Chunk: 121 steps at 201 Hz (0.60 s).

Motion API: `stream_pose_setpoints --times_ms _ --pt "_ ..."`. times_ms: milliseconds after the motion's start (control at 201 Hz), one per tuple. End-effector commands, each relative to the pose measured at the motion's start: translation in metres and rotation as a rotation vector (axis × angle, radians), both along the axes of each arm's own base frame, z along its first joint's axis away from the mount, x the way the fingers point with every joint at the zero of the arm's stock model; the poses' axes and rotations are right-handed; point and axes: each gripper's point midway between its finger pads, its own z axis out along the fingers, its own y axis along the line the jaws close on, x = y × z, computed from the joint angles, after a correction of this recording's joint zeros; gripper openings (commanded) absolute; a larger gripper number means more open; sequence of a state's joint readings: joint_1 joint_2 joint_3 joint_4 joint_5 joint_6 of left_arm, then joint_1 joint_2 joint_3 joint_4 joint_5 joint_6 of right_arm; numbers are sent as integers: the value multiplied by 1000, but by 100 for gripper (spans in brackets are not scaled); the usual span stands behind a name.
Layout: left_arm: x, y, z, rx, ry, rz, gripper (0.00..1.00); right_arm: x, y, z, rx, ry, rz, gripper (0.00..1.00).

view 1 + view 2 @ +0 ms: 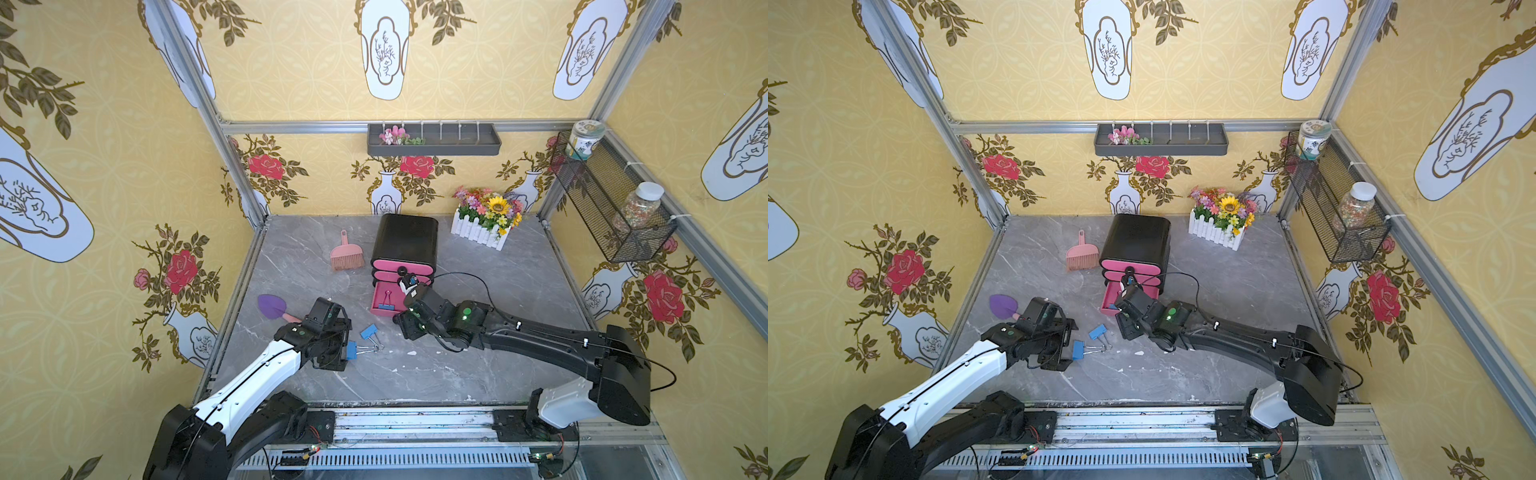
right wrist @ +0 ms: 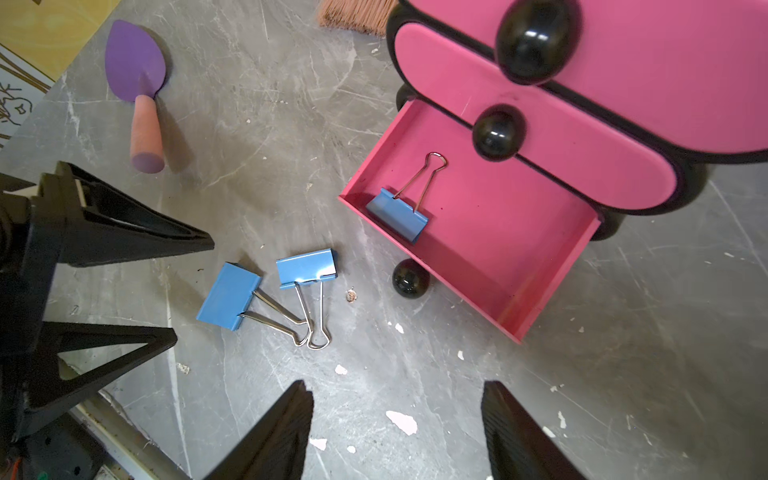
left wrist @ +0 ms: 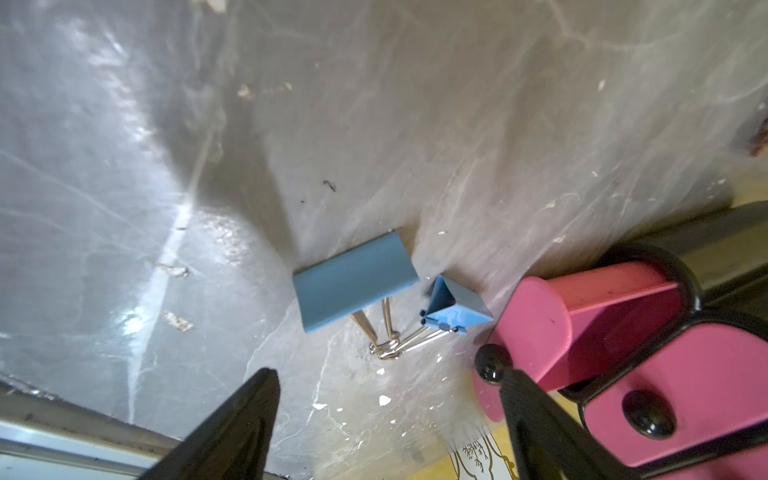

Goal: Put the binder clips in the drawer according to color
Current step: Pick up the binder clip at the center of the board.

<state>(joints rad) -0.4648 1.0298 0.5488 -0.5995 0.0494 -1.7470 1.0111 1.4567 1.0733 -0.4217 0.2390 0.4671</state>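
While two blue binder clips lie loose on the table [image 2: 623, 374], near-left of the open bottom drawer [image 2: 498, 241] holding a third clip [image 2: 397, 216], take the left clip [image 2: 228, 297] by its body. Left gripper [image 3: 386, 376] spread, empty, just beside it; right gripper [image 2: 397, 386] spread, empty too. Its wire handles [image 2: 307, 328] cross those of the second clip [image 2: 306, 270]: lift slowly. Upper drawers [image 2: 582, 141] shut, contents unseen.

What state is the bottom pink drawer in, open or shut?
Open. In the right wrist view the bottom drawer is pulled well out, its pink tray exposed, with one blue binder clip lying inside.
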Motion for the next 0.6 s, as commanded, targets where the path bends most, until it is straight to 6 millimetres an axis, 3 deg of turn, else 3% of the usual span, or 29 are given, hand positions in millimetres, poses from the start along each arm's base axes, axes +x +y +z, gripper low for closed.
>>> stream_pose_setpoints --times_ms 0,239,597 --pt "-7 1 -6 8 50 5 90 4 -8 4 6 -22 -36 69" --pt "-5 18 -26 52 88 56 88 4 -13 5 16 -28 -49 69" --pt "6 11 -32 50 94 29 82 2 -20 2 16 -28 -72 69"
